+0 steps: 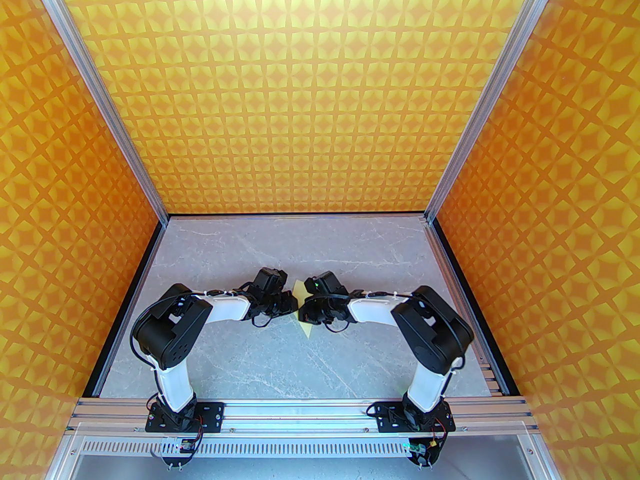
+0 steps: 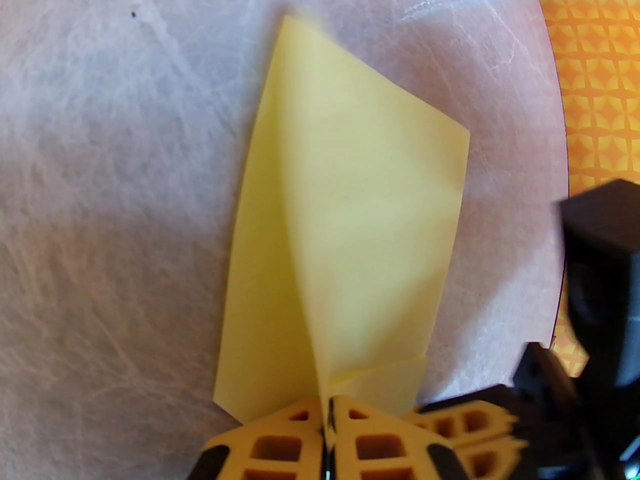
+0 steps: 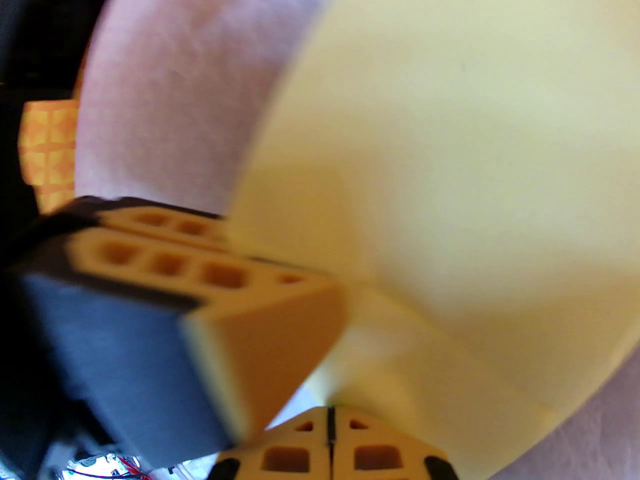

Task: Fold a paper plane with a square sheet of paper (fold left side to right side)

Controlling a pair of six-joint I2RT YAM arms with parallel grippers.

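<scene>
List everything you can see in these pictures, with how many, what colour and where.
sheet of paper: one, pale yellow, middle of the table, partly folded over itself
table: one, grey marble look, under everything
walls: three, orange with a yellow pattern, left, back and right of the table
metal rail: one, silver, along the near edge, carrying the arm bases
arms: two, white and black, reaching in from left and right to meet at the paper
left tool: one, orange fingers, shut on an edge of the paper
right tool: one, orange fingers, shut on the paper, close beside the left tool
</scene>
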